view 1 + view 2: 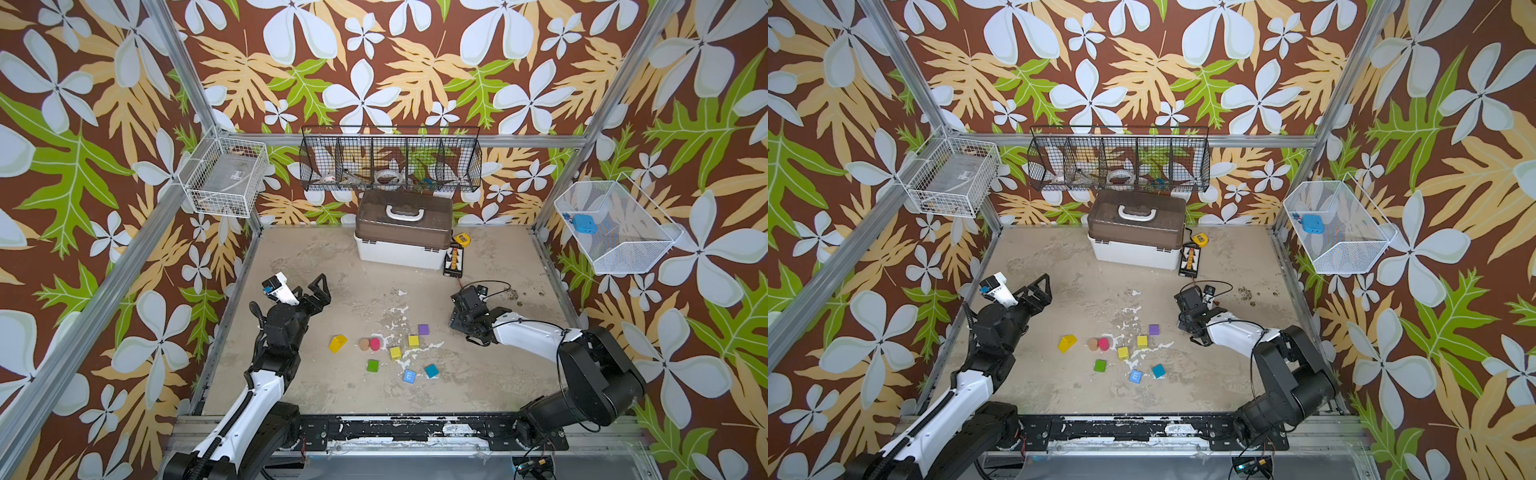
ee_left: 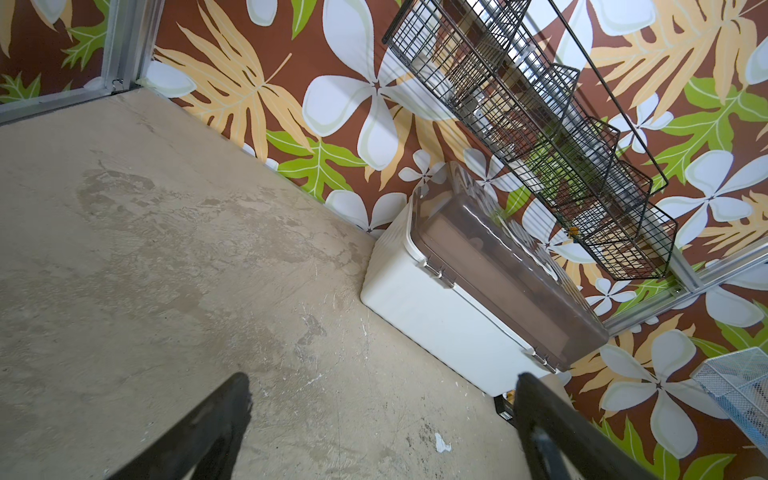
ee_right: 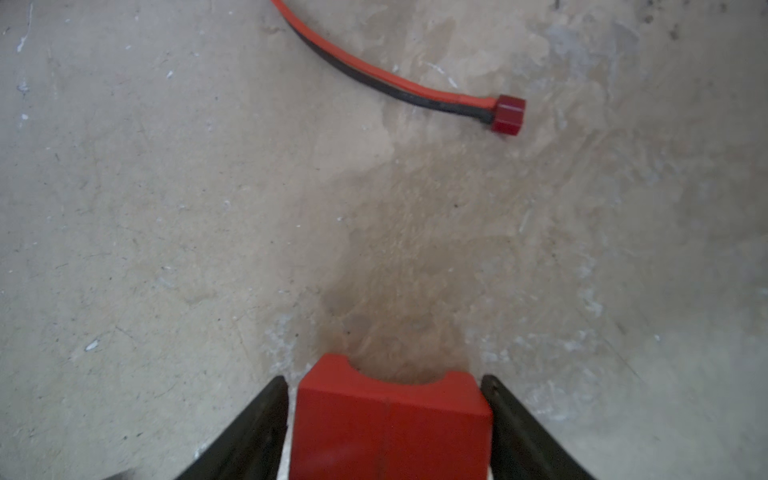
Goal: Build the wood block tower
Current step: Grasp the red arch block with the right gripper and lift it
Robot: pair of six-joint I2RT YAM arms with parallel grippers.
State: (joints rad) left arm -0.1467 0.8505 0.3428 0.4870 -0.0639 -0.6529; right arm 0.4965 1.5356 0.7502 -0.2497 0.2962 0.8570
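My left jaws gape empty, my right jaws flank the red arch (image 3: 390,424), gripped or not I cannot tell; a skewed pinch could twist it free.

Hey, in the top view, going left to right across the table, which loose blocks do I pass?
Yellow wedge → tan cylinder → green cube → pink cylinder → nearer yellow cube → blue E cube → farther yellow cube → purple cube → teal cube.

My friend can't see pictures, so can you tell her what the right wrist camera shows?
A red arch block sits between the right gripper's two black fingers over a stained beige table. Farther off lies a red-and-black cable ending in a red plug.
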